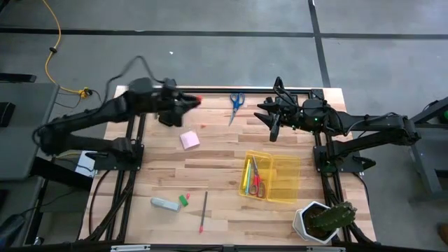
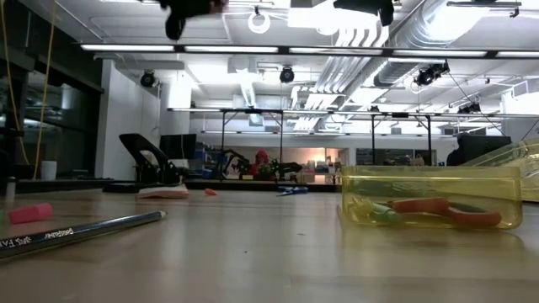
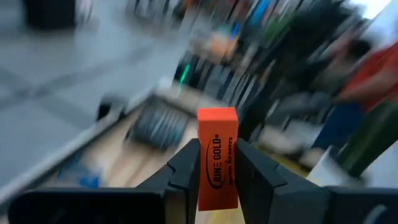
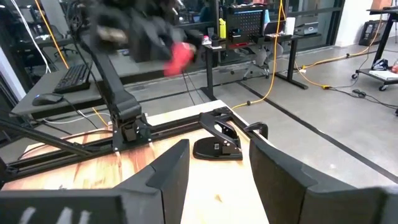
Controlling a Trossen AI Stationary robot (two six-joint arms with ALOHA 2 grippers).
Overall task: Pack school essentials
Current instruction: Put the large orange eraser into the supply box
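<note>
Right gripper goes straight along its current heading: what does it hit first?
Probably the left arm, ahead at about the same height as the right gripper. Nothing shows in between, though depth is unclear.

The bench (image 1: 224, 150) is pale wood in light and tan strips; the eraser (image 3: 217, 155) is orange with dark lettering, between the black fingers of the left end effector (image 3: 219, 177); the box (image 1: 280, 178) is clear yellow, holding red-handled scissors (image 1: 257, 183); blue-handled scissors (image 1: 236, 101) lie upper centre; the sticky-note pad (image 1: 190, 140) is pink; the cactus (image 1: 329, 218) is green in a white pot.
</note>
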